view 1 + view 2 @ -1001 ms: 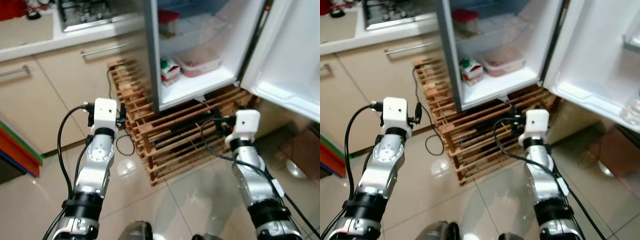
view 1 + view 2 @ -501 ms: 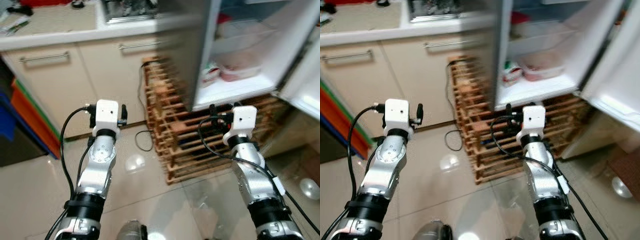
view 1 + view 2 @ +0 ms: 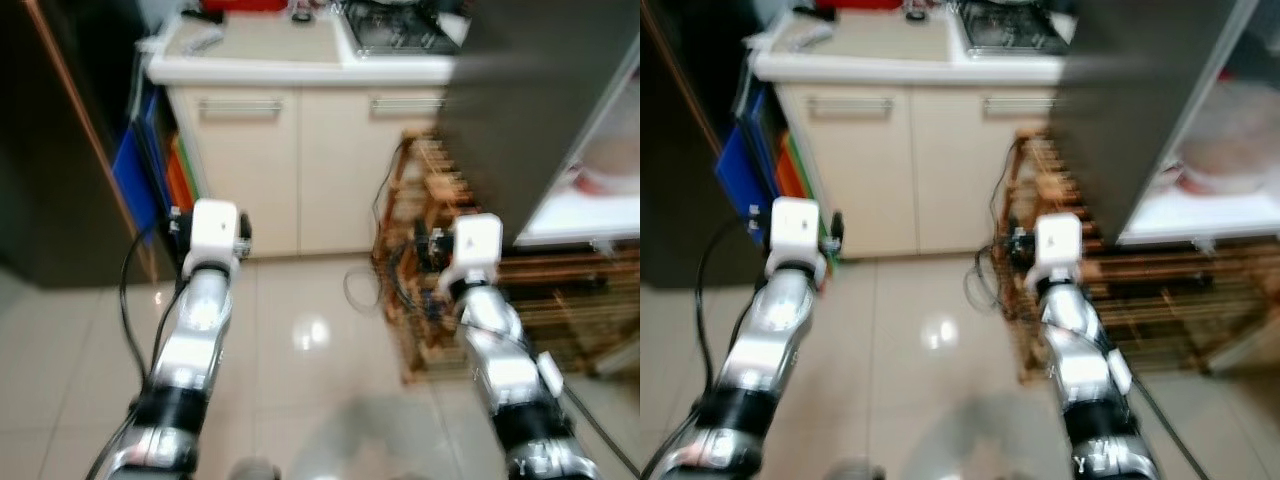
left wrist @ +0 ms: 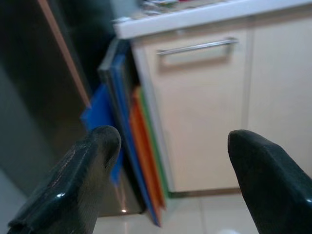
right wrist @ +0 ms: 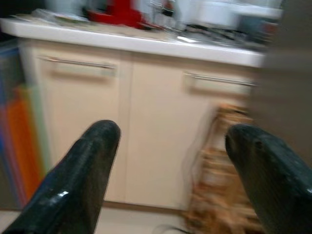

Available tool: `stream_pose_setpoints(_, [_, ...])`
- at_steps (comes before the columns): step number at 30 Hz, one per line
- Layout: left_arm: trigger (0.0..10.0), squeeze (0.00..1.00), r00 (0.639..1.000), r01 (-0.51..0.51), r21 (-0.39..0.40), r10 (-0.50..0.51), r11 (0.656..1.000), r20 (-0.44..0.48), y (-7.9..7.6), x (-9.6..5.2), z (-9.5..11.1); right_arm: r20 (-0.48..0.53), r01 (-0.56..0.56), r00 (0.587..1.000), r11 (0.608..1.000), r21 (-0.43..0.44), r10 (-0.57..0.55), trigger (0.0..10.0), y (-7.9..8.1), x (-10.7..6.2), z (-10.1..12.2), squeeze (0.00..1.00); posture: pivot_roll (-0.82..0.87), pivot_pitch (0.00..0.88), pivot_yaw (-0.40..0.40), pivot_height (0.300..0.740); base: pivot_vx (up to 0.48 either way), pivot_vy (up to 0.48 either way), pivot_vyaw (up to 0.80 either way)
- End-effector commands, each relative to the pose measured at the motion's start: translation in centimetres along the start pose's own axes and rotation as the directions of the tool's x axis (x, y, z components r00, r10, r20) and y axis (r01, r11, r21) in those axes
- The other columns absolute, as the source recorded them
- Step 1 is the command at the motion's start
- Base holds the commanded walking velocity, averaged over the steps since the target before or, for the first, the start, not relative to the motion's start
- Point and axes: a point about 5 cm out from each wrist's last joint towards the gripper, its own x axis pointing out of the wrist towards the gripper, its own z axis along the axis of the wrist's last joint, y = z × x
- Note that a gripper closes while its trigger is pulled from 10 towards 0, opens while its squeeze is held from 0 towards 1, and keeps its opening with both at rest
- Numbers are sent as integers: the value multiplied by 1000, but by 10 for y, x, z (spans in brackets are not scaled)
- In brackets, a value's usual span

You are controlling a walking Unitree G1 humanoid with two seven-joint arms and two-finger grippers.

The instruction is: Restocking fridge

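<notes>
Both arms ride forward with nothing carried, suggesting the robot is between pickups: left gripper point(image 4: 165, 180) and right gripper point(image 5: 168, 175) fingers spread wide, empty. The open fridge point(image 3: 545, 120) stands at 2 o'clock on wooden pallets point(image 3: 450, 260); cream cabinets point(image 3: 300, 160) under a bench point(image 3: 290, 45) at 12; glossy tiled floor point(image 3: 300, 340).

Fridge point(image 3: 540, 110): motion-blurred, cut by the right and top edges; its shelf contents point(image 3: 1230, 140) reduced to pale pink smears, unidentifiable. Wooden rack point(image 3: 440, 290): slats smeared. Items on the tabletop point(image 3: 910, 50): red object point(image 5: 117, 12) and small clutter too blurred to name. Stove point(image 3: 400, 25): cropped at the top edge.
</notes>
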Motion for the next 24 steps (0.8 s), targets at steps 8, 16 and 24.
stream_pose_setpoints(8, [10000,0,990,78,-32,-73,996,117,-16,-2,25,50,112,992,994,-5,-112,10000,-19,-3,6,0,129,18,-12,740,457,0,0])
stream_pose_setpoints(16, [10000,0,979,145,-66,-133,987,152,-18,-1,29,43,168,984,983,77,-171,10000,-24,-6,6,0,122,17,1,740,472,0,0])
stream_pose_setpoints(24, [10000,0,986,138,-110,-126,984,112,-17,-1,21,-1,145,989,972,184,-147,10000,-20,-14,4,0,122,18,-5,740,471,0,0])
